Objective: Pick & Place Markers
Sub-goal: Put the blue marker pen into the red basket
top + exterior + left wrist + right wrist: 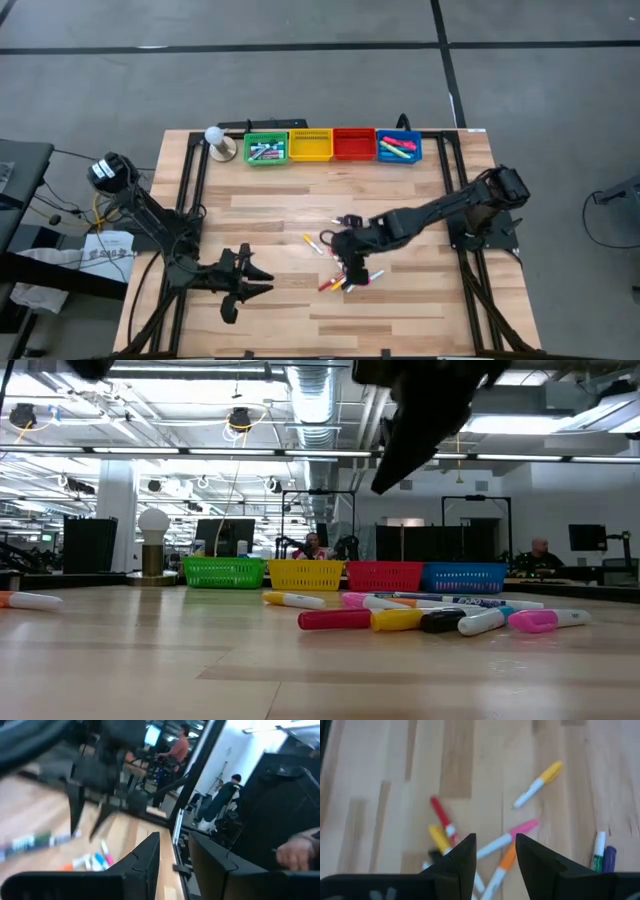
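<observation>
Several markers (345, 282) lie flat in a loose heap on the wooden table, red, yellow, pink, orange and white (495, 845); the low view shows them lying side by side (430, 620). A yellow-capped marker (540, 782) lies apart on its side. My right gripper (495, 851) hangs open above the heap, slanting down and well clear of it (400, 460). My left gripper (250, 280) stands open and level near the table's left front, with nothing between its fingers (177, 862).
Four bins stand in a row at the far edge: green (265, 148), yellow (310, 145), red (353, 143) and blue (399, 147); green and blue hold markers. A white ball on a stand (215, 140) is left of them. A person's hand (300, 852) shows beyond the table.
</observation>
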You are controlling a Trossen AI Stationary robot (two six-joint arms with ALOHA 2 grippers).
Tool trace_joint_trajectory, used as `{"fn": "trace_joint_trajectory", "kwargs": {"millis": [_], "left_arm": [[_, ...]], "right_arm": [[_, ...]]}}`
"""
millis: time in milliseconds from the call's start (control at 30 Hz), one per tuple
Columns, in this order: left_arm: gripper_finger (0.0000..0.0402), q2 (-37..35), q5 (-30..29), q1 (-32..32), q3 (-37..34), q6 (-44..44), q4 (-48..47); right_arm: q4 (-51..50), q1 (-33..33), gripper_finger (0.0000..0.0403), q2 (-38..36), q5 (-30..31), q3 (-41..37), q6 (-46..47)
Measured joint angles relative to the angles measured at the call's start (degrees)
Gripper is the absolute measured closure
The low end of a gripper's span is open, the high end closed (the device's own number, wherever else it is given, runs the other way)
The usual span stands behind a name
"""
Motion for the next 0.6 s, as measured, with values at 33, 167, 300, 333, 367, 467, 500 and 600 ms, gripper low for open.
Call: {"fn": "trace_joint_trajectory", "kwargs": {"millis": [33, 167, 300, 333, 367, 467, 500, 600], "left_arm": [[0.0298, -0.74, 0.70, 0.53, 0.65, 2.69, -0.79], [0.0298, -3.04, 0.83, 2.31, 2.89, 12.58, -5.39], [0.0298, -3.33, 0.84, 3.66, 3.44, 18.21, -6.55], [0.0298, -3.33, 1.01, 4.00, 3.44, 18.23, -6.55], [0.0298, -3.33, 1.02, 4.10, 3.44, 17.88, -6.56], [0.0298, -3.03, 0.81, 4.18, 3.44, 17.38, -6.91], [0.0298, -2.72, 0.84, 4.12, 3.44, 17.38, -6.85], [0.0298, -0.96, 0.96, 4.12, 3.44, 16.99, -6.91]], "right_arm": [[-1.02, 1.01, 0.0276, -0.30, 0.06, -0.06, -0.95], [-1.69, 4.48, 0.0276, -0.36, 0.06, -0.04, -2.84], [-2.76, 7.86, 0.0276, -0.30, 0.15, -0.12, -2.41], [-2.65, 8.60, 0.0276, -0.30, 0.35, -0.26, -1.60], [-2.54, 9.30, 0.0276, -0.30, 0.64, -0.39, -0.64], [-3.51, 11.06, 0.0276, -0.28, 0.71, -0.50, 1.32], [-4.13, 11.56, 0.0276, -0.28, 0.93, -0.50, 2.38], [-4.98, 12.39, 0.0276, -0.26, 3.02, -0.52, 5.85]]}}
